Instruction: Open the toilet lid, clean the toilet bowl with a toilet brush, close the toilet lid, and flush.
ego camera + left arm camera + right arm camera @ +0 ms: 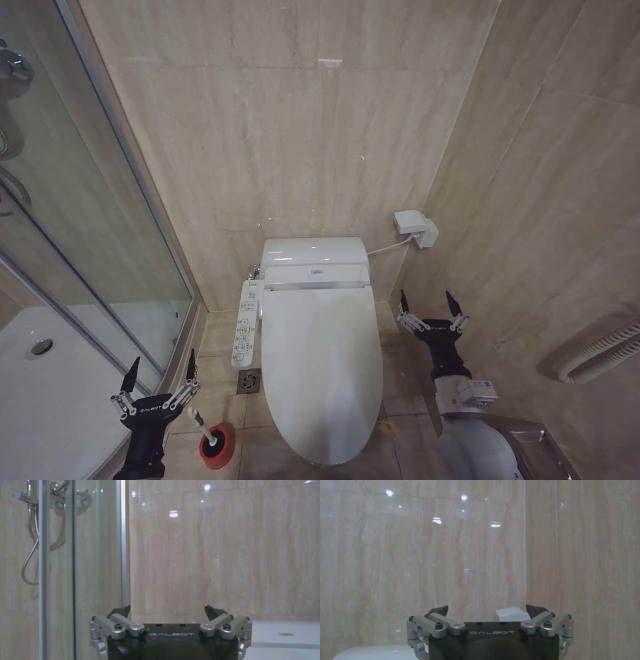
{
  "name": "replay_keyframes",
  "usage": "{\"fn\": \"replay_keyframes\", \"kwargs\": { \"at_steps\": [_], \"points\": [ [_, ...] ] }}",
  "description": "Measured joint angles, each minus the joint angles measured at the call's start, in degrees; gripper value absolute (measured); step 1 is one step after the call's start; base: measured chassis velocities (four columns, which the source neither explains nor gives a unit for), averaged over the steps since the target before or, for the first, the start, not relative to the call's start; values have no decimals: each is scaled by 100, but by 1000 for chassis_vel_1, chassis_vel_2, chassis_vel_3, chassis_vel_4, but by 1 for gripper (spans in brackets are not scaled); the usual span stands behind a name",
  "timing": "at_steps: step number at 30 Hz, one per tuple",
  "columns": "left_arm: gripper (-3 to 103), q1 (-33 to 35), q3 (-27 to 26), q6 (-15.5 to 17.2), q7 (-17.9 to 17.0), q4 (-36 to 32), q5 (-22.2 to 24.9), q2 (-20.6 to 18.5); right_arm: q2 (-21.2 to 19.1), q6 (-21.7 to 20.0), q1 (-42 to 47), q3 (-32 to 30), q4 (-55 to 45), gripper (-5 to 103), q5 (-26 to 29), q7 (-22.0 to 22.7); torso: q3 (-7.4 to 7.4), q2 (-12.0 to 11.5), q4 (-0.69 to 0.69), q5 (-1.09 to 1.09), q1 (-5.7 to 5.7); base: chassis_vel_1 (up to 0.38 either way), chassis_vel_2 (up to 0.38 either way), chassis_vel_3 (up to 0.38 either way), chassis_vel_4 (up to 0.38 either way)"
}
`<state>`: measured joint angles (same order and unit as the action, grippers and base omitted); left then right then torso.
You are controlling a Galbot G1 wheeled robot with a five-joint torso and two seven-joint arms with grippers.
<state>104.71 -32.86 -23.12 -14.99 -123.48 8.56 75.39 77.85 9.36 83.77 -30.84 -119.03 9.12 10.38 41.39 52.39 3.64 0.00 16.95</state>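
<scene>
The left gripper (pixel 158 372) is held low at the left of the head view, over the floor beside the shower glass (pixel 95 250), its wrist below it and its two dark fingers (pixel 130 375) pointing up and standing wide apart with nothing between them. In the left wrist view the same gripper (pixel 167 612) faces the glass and the tiled wall, fingers spread.

Just beside and below it on the floor stands the toilet brush (pixel 206 430) in its red cup (pixel 217 447), the white handle leaning towards the gripper without touching it; the bristle head is hidden in the cup.

To the right of that the toilet lid (pixel 320 370) lies shut, flat over the toilet bowl (pixel 384 405), of which no more than a narrow white edge peeps out along the lid's right side. A long button panel (pixel 245 324) runs along the lid's left edge.

The right gripper (pixel 431 306) hovers by the lid's right edge near the back, arm rising from below, fingers (pixel 404 303) upright, parted and empty. In the right wrist view this gripper (pixel 487 612) faces the wall corner, with a small white box (pixel 512 614) beyond its fingers.
</scene>
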Motion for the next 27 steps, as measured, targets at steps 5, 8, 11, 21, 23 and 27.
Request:
{"fn": "replay_keyframes", "kwargs": {
  "at_steps": [5,8,11,21,23,27],
  "points": [
    [97,-26,-1,35,12,0,2,4,0,0,0,0,0,100,0,0,0,0,0,0,0,0,0,0,0],
    [97,-232,-27,327,136,4,37,60,0,0,1,0,0,100,0,0,0,0,-1,0,0,0,0,0,0],
    [96,-472,-58,673,280,14,82,128,0,1,0,0,0,100,0,0,0,0,0,0,0,0,0,0,0],
    [100,-1630,-215,2356,987,55,316,453,0,0,0,0,0,100,0,0,0,0,0,0,0,0,0,0,0],
    [100,-1880,-247,2717,1137,64,365,522,0,0,0,0,0,100,0,0,0,0,0,0,0,0,0,0,0],
    [100,-2240,-295,3239,1355,77,435,622,0,0,0,0,0,100,0,0,0,0,0,1,0,0,0,0,0]
  ]
}}
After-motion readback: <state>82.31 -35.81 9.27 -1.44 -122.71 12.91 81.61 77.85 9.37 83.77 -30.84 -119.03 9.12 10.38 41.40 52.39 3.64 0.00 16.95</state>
